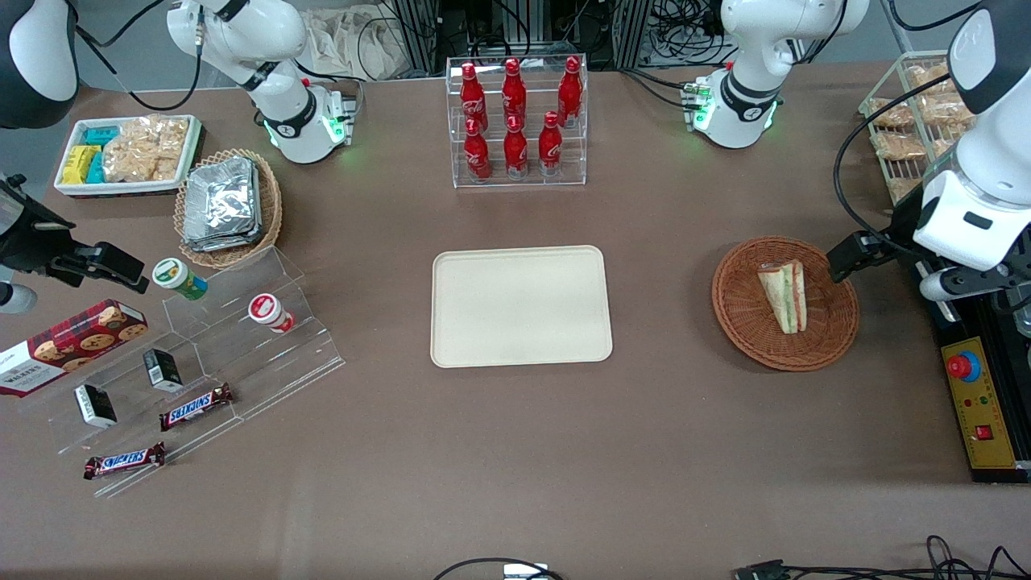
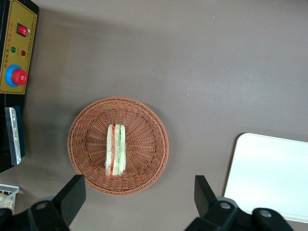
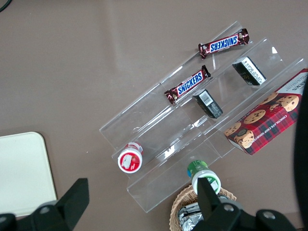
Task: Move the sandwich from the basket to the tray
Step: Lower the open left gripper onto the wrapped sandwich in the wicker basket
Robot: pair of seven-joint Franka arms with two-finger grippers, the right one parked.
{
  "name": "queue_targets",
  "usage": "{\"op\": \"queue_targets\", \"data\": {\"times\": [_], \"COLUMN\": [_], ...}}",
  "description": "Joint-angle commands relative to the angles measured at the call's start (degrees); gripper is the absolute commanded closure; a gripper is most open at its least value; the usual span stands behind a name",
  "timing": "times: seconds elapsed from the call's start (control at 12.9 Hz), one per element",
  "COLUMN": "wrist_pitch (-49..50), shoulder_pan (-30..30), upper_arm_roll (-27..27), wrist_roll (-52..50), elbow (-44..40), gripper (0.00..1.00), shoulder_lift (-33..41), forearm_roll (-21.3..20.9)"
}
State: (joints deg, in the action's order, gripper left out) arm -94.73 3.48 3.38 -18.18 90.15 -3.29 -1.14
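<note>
End effector (image 2: 137, 199) hovering above the counter (image 1: 515, 451) with fingers (image 2: 72, 195) spread wide, gripping nothing. Sandwich (image 2: 115, 149) lying on its side in the basket (image 2: 86, 144) below and off to one side of the fingertips; tray (image 2: 269, 178) sitting well apart from the basket.

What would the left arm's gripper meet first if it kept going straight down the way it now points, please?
Most likely the rim of the basket. The gripper hangs open above it, pointing down, offset from the sandwich. Depth is hard to judge, so bare table beside the rim is also possible.
</note>
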Motion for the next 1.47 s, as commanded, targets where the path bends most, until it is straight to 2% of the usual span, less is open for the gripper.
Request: {"op": "queue_targets", "data": {"times": [0.0,0.47,0.62,0.7,0.78,0.85,1.09,1.24,1.4], "wrist_pitch": [0.9,1.1,-2.1,-5.0,-11.1,-13.4,-21.3,-30.4,-37.5], "shoulder_pan": [0.3,0.3,0.1,0.1,0.1,0.1,0.1,0.1,-1.3], "upper_arm_roll": [-0.3,-0.4,-0.7,-0.8,-1.5,-1.9,-2.5,-2.6,-2.7], "wrist_roll": [-0.1,-1.1,-2.3,-2.3,-3.0,-2.9,-2.1,-2.1,-2.1], "elbow": [-0.1,1.0,7.0,11.6,19.7,23.1,30.8,38.5,43.6], "gripper": [0.00,0.00,0.00,0.00,0.00,0.00,0.00,0.00,0.00], "shoulder_lift": [0.9,0.7,1.7,3.6,6.1,6.8,6.7,7.0,5.5], "forearm_roll": [0.0,-0.8,-0.9,-1.0,-1.1,-1.1,-3.9,-5.8,-6.2]}}
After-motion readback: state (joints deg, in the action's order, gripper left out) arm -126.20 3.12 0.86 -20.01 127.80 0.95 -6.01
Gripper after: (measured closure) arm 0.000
